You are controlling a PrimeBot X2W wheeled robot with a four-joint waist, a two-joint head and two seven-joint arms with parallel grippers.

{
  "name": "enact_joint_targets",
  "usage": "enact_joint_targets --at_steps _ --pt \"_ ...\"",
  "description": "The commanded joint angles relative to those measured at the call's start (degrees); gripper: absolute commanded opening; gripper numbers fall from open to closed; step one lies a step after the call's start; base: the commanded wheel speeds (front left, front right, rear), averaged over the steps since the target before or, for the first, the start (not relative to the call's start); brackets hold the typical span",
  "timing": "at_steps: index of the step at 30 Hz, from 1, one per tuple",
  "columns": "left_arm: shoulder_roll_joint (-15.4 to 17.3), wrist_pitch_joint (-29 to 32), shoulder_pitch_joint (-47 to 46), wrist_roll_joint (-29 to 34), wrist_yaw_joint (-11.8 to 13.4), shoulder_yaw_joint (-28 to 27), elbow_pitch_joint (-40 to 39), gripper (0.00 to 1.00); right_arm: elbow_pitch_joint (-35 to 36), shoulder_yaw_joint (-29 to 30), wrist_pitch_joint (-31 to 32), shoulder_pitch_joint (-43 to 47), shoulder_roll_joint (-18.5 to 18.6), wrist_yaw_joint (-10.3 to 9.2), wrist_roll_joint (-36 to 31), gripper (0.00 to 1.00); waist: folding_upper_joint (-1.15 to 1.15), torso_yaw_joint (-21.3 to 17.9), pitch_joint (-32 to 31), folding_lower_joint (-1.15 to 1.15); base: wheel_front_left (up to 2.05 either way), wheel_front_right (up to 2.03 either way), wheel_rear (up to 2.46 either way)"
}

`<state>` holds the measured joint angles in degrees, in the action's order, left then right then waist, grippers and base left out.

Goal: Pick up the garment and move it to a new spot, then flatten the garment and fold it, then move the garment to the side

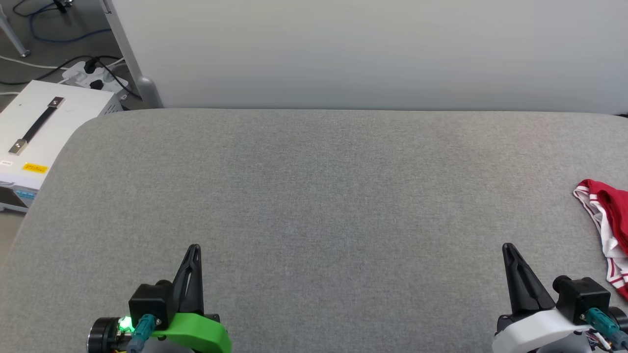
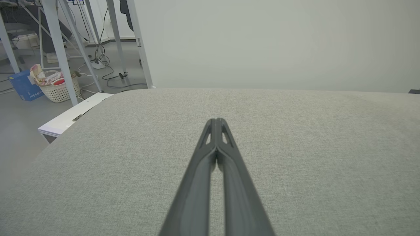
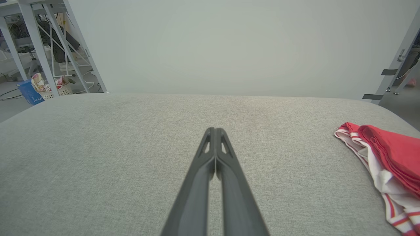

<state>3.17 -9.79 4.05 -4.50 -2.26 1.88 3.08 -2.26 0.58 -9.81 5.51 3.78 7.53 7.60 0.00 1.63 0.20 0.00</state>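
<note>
The garment, a red jersey with white parts and red-white striped trim, lies folded at the right edge of the grey fabric table, partly cut off by the picture's edge. In the right wrist view the garment sits well to the right of the fingers. My right gripper is shut and holds nothing, low at the front right, left of the garment; its tips meet over bare fabric. At the front left my left gripper is shut and holds nothing too, fingers pressed together.
A white panel stands along the table's far edge. Off the left corner on the floor are a white box with a black handle, a power strip and cables. Metal table legs and a laundry basket stand further left.
</note>
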Motion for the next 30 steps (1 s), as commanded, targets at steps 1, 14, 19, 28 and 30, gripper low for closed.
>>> enact_joint_targets --at_steps 1,14,19,28,30 --pt "-0.1 0.33 -1.05 0.63 0.41 -0.13 -0.32 0.0 0.43 -0.08 0.32 -1.19 -0.16 -0.01 -0.86 0.0 0.0 -0.03 0.0 0.0 0.0 0.0 0.0" --pt "-0.13 1.83 -1.53 1.25 0.7 -0.41 -0.76 0.0 0.72 -0.16 1.83 -1.88 -0.28 -0.02 -1.93 0.0 0.0 -0.28 -0.03 0.0 0.0 0.0 0.0" --pt "-0.14 2.42 -1.71 1.49 0.81 -0.52 -0.93 0.0 0.83 -0.19 2.41 -2.14 -0.32 -0.02 -2.34 0.0 0.0 -0.38 -0.05 0.0 0.0 0.0 0.0" --pt "-0.16 3.44 -2.03 1.9 1.01 -0.71 -1.23 0.0 1.03 -0.24 3.43 -2.61 -0.41 -0.02 -3.07 0.0 0.0 -0.55 -0.07 0.0 0.0 0.0 0.0" --pt "-0.17 3.67 -2.11 2.0 1.06 -0.75 -1.3 0.0 1.07 -0.26 3.66 -2.71 -0.42 -0.02 -3.23 0.0 0.0 -0.59 -0.07 0.0 0.0 0.0 0.0"
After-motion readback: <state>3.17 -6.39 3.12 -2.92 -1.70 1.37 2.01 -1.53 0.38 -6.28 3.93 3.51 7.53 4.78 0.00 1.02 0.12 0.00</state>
